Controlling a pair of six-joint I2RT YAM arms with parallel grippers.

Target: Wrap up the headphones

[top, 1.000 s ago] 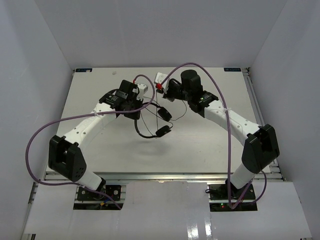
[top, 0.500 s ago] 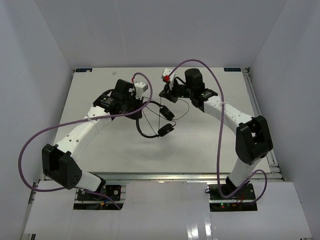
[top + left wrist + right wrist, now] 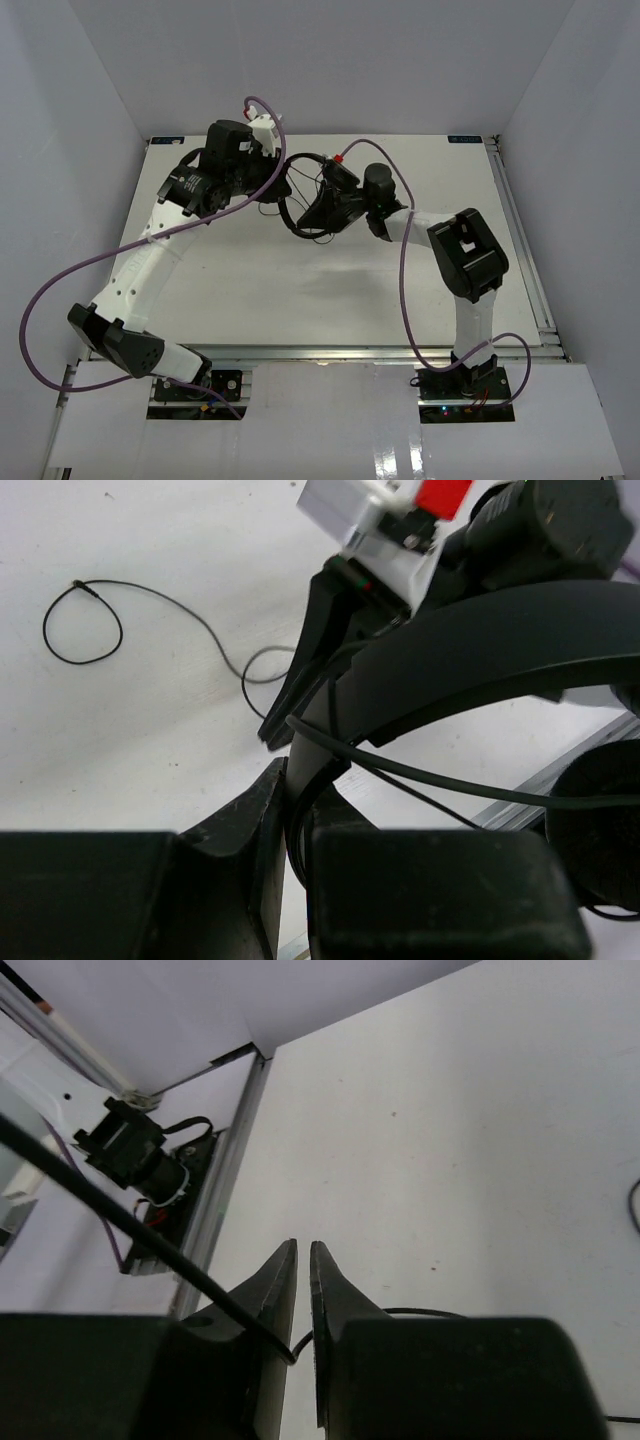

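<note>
L: Left fingers (image 3: 250, 830) clamped on headphones (image 3: 480, 660) | R: right fingers (image 3: 275, 1285) nearly together, opening

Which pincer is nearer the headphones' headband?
Left. The left pincer clamps the headband itself; the right pincer sits just beside it, slightly open.

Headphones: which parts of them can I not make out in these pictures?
- Top view: the headphones are too small; their earcups blend into the black right arm.
- Left wrist view: one earcup is cut by the right edge; the other does not show.
- Right wrist view: the gripper body hides whether the right gripper jaws pinch the cord.
</note>
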